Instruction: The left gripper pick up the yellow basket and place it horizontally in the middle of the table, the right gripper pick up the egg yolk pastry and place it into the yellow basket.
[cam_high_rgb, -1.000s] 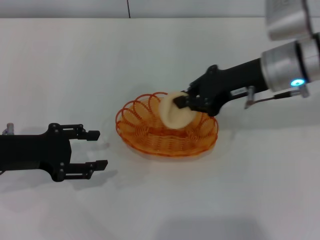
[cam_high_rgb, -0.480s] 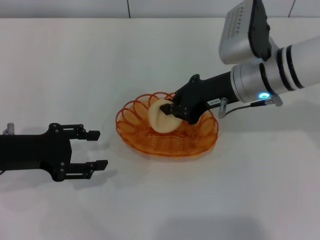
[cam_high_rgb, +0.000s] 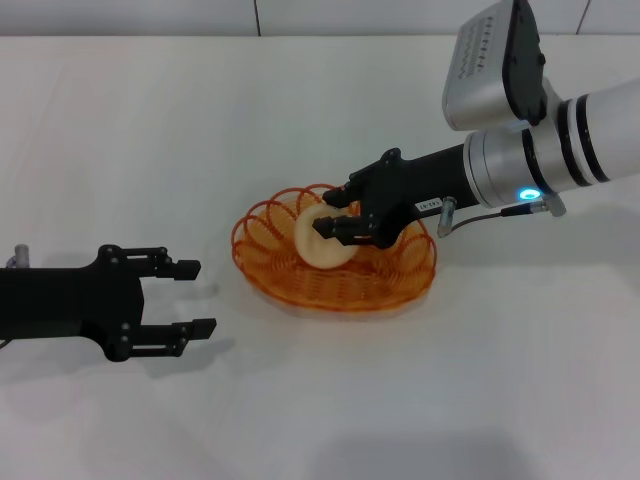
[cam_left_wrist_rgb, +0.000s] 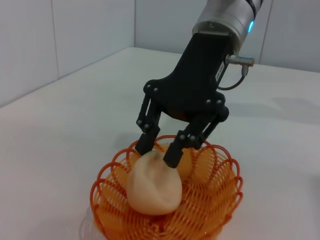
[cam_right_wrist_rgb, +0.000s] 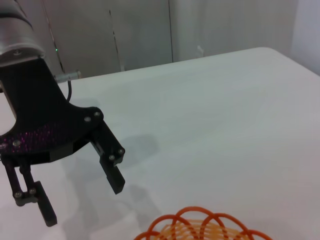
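The yellow basket (cam_high_rgb: 404, 285) lies flat in the middle of the table (cam_high_rgb: 300, 120). The egg yolk pastry (cam_high_rgb: 318, 246) rests inside it, toward its left half. My right gripper (cam_high_rgb: 332, 231) reaches down into the basket from the right; its fingers are only slightly open at the top of the pastry. The left wrist view shows this closely: the right gripper (cam_left_wrist_rgb: 159, 152) straddles the top of the pastry (cam_left_wrist_rgb: 152, 189) in the basket (cam_left_wrist_rgb: 231, 196). My left gripper (cam_high_rgb: 188, 297) is open and empty just above the table left of the basket, also seen in the right wrist view (cam_right_wrist_rgb: 80, 197).
The right arm's silver-white upper section (cam_high_rgb: 500, 70) hangs above the table's back right. The basket's rim (cam_right_wrist_rgb: 200, 227) shows at the bottom of the right wrist view. A grey wall (cam_left_wrist_rgb: 65, 35) runs behind the table.
My right gripper has lowered the pastry into the basket and its fingers have just begun to open. The left arm has not moved.
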